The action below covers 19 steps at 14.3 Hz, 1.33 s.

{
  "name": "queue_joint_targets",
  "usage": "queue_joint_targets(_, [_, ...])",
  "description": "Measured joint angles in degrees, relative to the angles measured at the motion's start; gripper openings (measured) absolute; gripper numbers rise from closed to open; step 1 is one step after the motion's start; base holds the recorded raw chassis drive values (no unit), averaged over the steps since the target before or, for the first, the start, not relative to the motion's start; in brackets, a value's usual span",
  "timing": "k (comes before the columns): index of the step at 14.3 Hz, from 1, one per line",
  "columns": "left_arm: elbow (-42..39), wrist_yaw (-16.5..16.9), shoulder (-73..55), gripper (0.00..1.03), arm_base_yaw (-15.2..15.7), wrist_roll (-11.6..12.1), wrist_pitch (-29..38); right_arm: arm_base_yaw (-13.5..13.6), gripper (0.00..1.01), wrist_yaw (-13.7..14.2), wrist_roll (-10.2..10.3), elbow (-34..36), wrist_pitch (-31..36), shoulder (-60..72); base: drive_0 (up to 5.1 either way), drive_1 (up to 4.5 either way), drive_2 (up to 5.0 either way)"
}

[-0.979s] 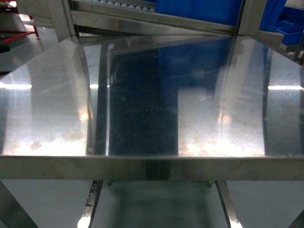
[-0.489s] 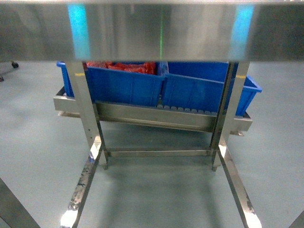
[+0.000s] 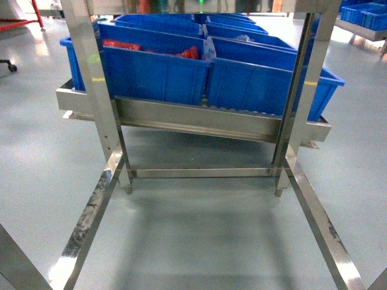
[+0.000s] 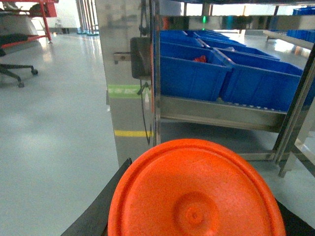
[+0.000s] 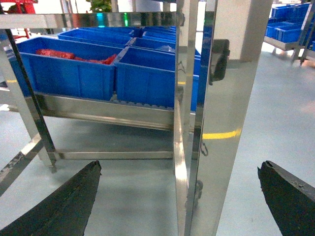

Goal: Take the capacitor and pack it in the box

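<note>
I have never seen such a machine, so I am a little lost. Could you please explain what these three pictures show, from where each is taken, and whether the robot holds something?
It is a wheeled robot with two arms; each arm ends in a gripper, a two-fingered clamp.

The head view looks forward and down at a steel rack. On a separate low conveyor behind it stand blue bins; one holds red items.

The left wrist camera sits on the left arm. A round orange disc fills the lower picture, between the dark fingers. The left gripper grips it.

The right wrist camera shows the right gripper open, holding nothing, its two dark fingers far apart, facing the same rack.

No pink box is visible.
</note>
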<state>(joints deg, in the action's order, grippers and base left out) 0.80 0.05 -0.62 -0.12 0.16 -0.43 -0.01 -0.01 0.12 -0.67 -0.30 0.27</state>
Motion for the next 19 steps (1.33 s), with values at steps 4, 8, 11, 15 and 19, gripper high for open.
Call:
queue_joint_targets(4, [0.0,-0.1,0.0,0.43,0.0,0.0,0.0,0.0,0.98,0.0,0.0,0.0,0.0,0.0,0.0,0.00,0.0])
queue_joint_targets(8, [0.0,-0.1,0.0,0.43,0.0,0.0,0.0,0.0,0.98,0.0,0.0,0.0,0.0,0.0,0.0,0.00,0.0])
queue_joint_targets(11, [0.0,-0.1,0.0,0.43,0.0,0.0,0.0,0.0,0.98,0.0,0.0,0.0,0.0,0.0,0.0,0.00,0.0])
queue_joint_targets(15, [0.0,0.0,0.0,0.43,0.0,0.0,0.1,0.0,0.98,0.1,0.0,0.0,0.1,0.0,0.0,0.00,0.0])
queue_joint_targets(19, [0.0,-0.1,0.0,0.43,0.0,0.0,0.1,0.0,0.98,0.0,0.0,0.0,0.2,0.0,0.0,0.00,0.0])
